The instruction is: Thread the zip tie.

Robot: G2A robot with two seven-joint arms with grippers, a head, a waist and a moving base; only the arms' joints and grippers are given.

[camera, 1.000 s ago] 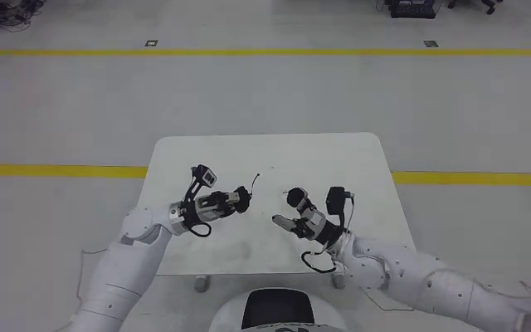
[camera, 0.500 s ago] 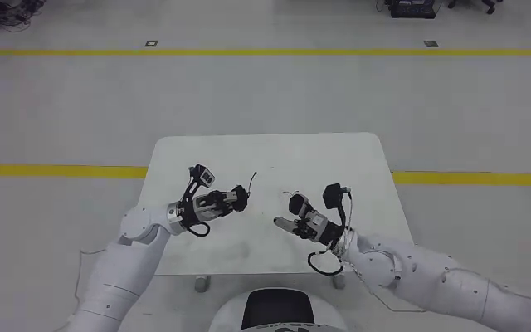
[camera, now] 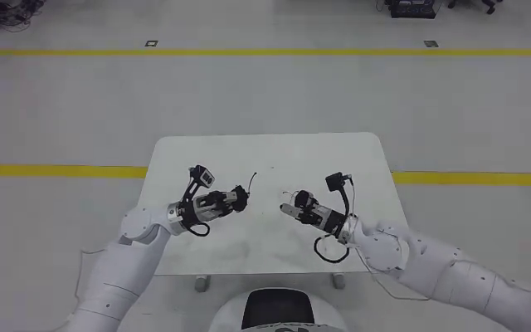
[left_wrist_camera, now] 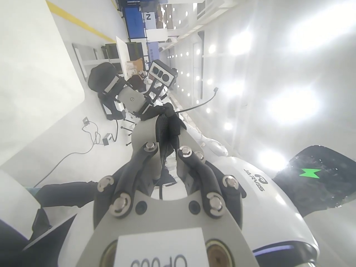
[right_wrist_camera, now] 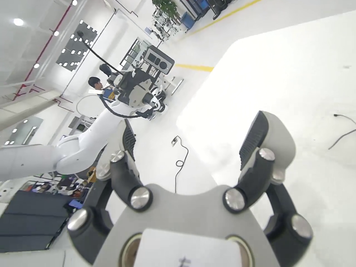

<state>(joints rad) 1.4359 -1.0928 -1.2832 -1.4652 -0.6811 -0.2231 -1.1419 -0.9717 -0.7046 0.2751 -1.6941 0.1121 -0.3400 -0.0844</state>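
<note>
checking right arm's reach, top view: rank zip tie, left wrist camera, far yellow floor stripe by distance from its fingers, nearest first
1. Thin black plastic zip tie, just left of the right gripper.
2. Black box-shaped camera on the left wrist, farther left.
3. Farther yellow painted floor stripe, well beyond the white table.

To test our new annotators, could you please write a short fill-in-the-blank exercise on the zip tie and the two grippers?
1. The left gripper is shut on the ____.
2. The right gripper is ____ and holds nothing.
3. Both grippers hang above the ____ table.
Missing words: zip tie; open; white.
</note>
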